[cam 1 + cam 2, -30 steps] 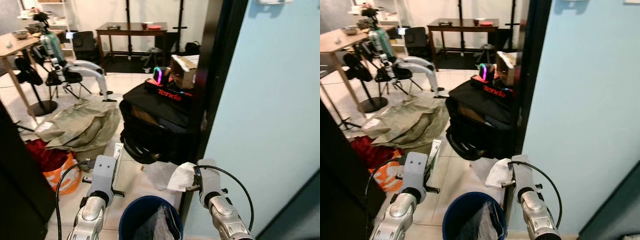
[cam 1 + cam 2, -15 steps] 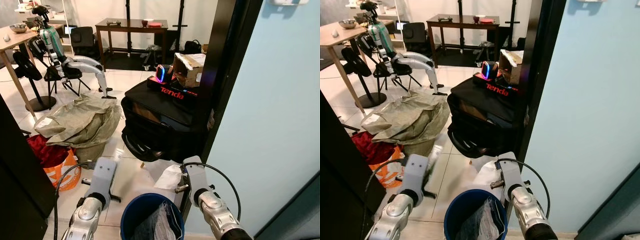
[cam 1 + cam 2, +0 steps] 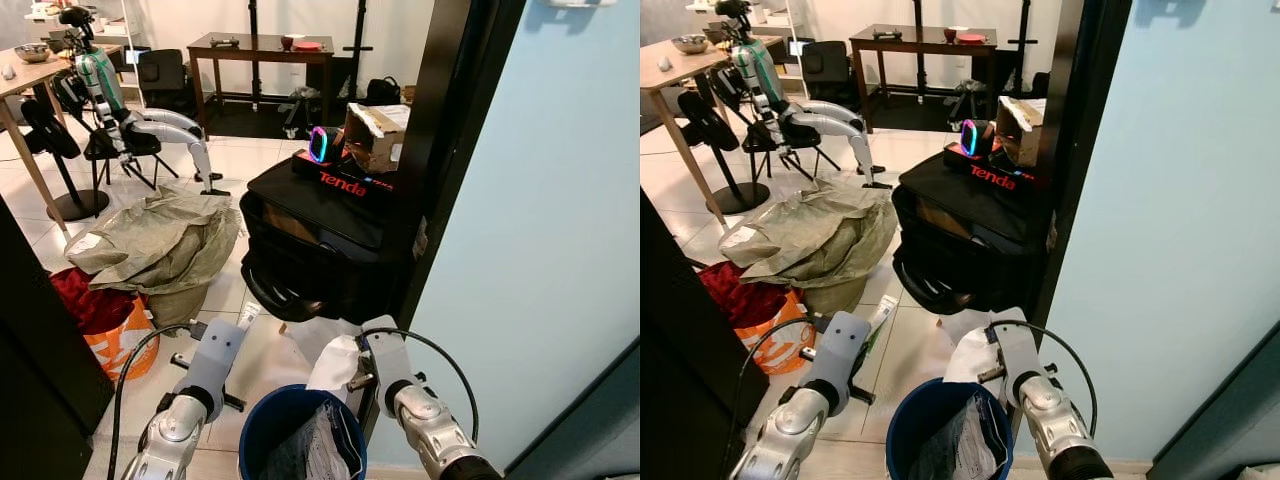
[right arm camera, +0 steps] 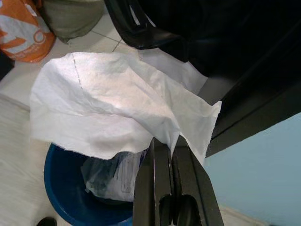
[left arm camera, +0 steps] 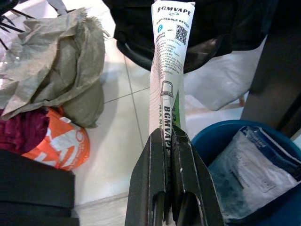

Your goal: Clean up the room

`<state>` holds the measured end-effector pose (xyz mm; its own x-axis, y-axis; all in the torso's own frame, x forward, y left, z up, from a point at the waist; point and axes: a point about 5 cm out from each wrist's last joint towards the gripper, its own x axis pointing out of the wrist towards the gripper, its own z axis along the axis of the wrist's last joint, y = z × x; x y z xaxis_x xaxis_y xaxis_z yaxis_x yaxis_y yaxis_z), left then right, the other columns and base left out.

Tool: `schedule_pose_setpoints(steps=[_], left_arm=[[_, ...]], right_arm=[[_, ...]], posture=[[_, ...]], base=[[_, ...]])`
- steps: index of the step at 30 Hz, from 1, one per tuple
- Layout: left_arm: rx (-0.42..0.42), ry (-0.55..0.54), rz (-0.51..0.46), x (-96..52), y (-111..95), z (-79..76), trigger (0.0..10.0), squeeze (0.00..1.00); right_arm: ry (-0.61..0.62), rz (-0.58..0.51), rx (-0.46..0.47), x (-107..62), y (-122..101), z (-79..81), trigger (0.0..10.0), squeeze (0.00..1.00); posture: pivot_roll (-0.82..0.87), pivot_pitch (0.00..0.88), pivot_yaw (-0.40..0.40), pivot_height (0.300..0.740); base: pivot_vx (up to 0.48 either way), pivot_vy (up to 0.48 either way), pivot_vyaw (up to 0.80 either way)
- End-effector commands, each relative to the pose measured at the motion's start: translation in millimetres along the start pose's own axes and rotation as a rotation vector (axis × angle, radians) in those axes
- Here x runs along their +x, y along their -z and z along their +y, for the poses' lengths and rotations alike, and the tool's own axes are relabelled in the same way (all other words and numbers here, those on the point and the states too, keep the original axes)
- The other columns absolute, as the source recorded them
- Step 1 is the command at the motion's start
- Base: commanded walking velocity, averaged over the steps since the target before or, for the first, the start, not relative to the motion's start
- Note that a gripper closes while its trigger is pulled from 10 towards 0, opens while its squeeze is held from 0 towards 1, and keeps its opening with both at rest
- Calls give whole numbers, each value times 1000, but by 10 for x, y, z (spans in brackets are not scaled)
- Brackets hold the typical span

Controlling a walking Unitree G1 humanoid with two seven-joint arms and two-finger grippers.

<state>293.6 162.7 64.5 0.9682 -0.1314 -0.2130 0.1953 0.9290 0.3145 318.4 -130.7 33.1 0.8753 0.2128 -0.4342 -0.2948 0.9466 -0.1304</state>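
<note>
A blue bin (image 3: 262, 432) stands on the tiled floor right below me, with a clear plastic packet (image 5: 254, 162) inside it. My left gripper (image 5: 168, 136) is shut on a long white BGMVAPE pack (image 5: 167, 61), which sticks out over the floor beside the bin's rim. In the left eye view that pack (image 3: 247, 314) shows just beyond the left wrist. My right gripper (image 4: 167, 143) is shut on a crumpled white tissue (image 4: 113, 108). The tissue (image 3: 333, 362) hangs over the bin's far right edge.
A black bag (image 3: 320, 240) carrying a red Tenda box (image 3: 340, 183) and a cardboard box (image 3: 372, 135) stands just beyond the bin. At left lie a grey-green sack (image 3: 160, 240), a red cloth (image 3: 85, 300) and an orange bag (image 3: 122, 342). A black door frame (image 3: 440, 160) and blue wall (image 3: 550, 220) close the right.
My right gripper has carried the tissue left and down, from beside the door frame to over the bin's rim. The left gripper has shifted right with the pack. The camera has moved slightly.
</note>
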Motion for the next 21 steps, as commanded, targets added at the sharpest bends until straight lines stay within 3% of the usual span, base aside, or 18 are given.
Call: schedule_pose_setpoints(steps=[1, 14, 21], left_arm=[[30, 21, 19, -16, 60, -9, 10000, 0], [31, 28, 18, -29, 64, -20, 10000, 0], [34, 34, 16, -34, 62, -24, 10000, 0]], right_arm=[[-3, -3, 1, 1, 7, 6, 10000, 0], [-5, -6, 0, -2, 16, 10, 10000, 0], [-6, -6, -2, -1, 17, 9, 10000, 0]], posture=[[8, 58, -51, 666], [10, 52, -49, 619], [12, 58, -48, 619]], base=[[0, 0, 0], [0, 0, 0], [0, 0, 0]])
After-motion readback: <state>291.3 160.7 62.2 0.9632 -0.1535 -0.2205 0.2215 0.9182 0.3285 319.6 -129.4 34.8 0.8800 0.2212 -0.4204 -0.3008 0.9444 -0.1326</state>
